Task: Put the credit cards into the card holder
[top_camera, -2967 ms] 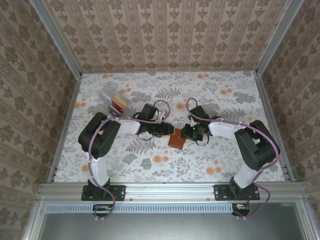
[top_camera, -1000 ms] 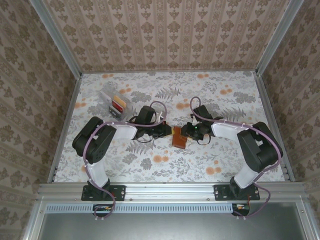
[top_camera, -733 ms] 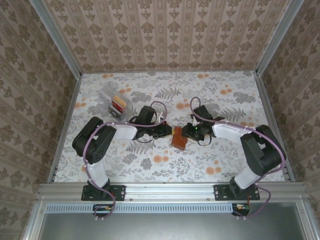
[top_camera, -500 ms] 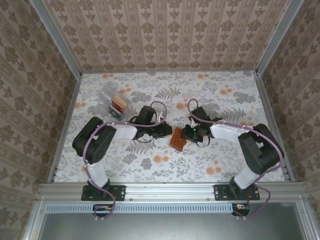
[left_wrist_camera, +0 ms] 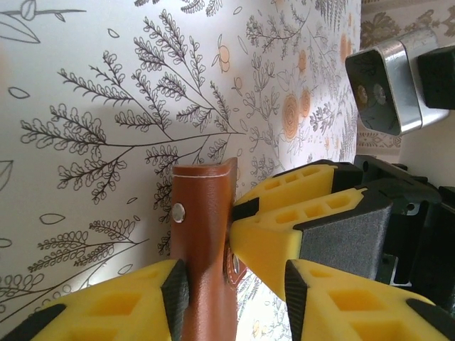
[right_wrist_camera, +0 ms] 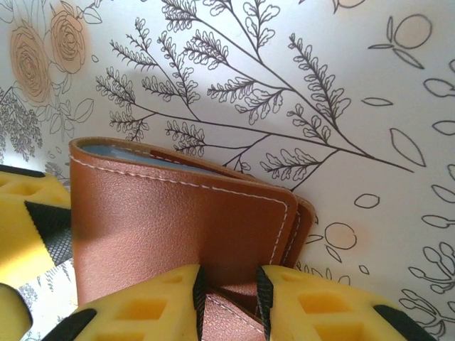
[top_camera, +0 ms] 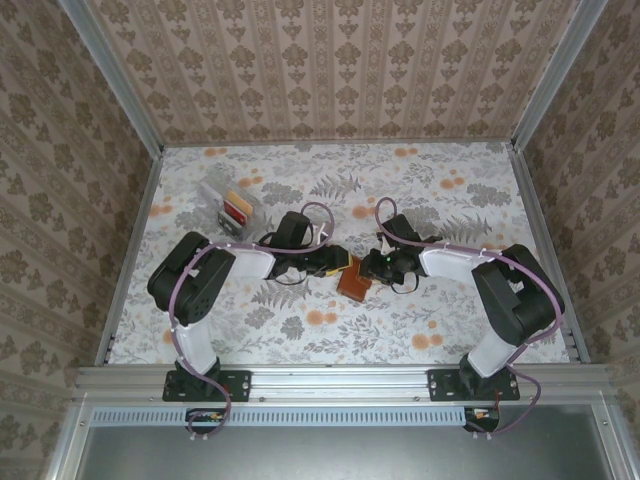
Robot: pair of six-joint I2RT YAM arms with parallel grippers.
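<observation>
Top external view: a bench (top_camera: 430, 190) under a floral cloth, walled with patterned paper on three sides, both arms bent in toward its middle.
Left arm (top_camera: 205, 275): reaches rightward from the near-left corner, wrist low over the cloth.
Right arm (top_camera: 505, 285): mirrors it from the near-right corner, wrist pointing left.
Clear box (top_camera: 228, 203): at the back left of the bench, well apart from both wrists.
Credit cards (top_camera: 238, 209): red-orange ones stand on edge in that box; how many I can't make out.
Card holder (top_camera: 351, 282): brown leather, folded shut, at the centre of the bench between the two wrists. Whether it rests on the cloth or is held just off it I cannot tell.
Left end effector (left_wrist_camera: 233, 295): released, its yellow fingers parted around the card holder. One finger lies against the leather and the other stands off with a gap.
Right end effector (right_wrist_camera: 227, 295): part open at the card holder, with its edge between two yellow fingers that have not closed.
Snap stud (left_wrist_camera: 178, 210): a small silver dot on the leather face near the stitched corner, seen from the left wrist.
</observation>
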